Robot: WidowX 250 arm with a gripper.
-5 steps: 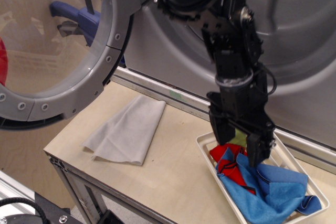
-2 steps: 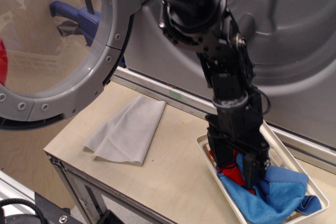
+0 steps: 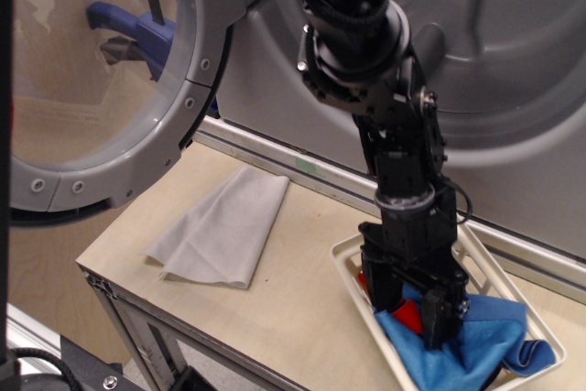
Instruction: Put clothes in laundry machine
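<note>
Clothes [image 3: 467,341], blue and red, lie soft and light in a white basket [image 3: 350,258] at the counter's [image 3: 302,290] right edge, the hand [image 3: 412,310] spread over bunched folds, gripping nothing.

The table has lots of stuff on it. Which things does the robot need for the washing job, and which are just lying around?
Needed for the job:
- blue cloth in the basket
- red cloth under the gripper
- laundry machine and its round door
- white basket holding the clothes

Just lying around:
- grey cloth flat on the table
</note>
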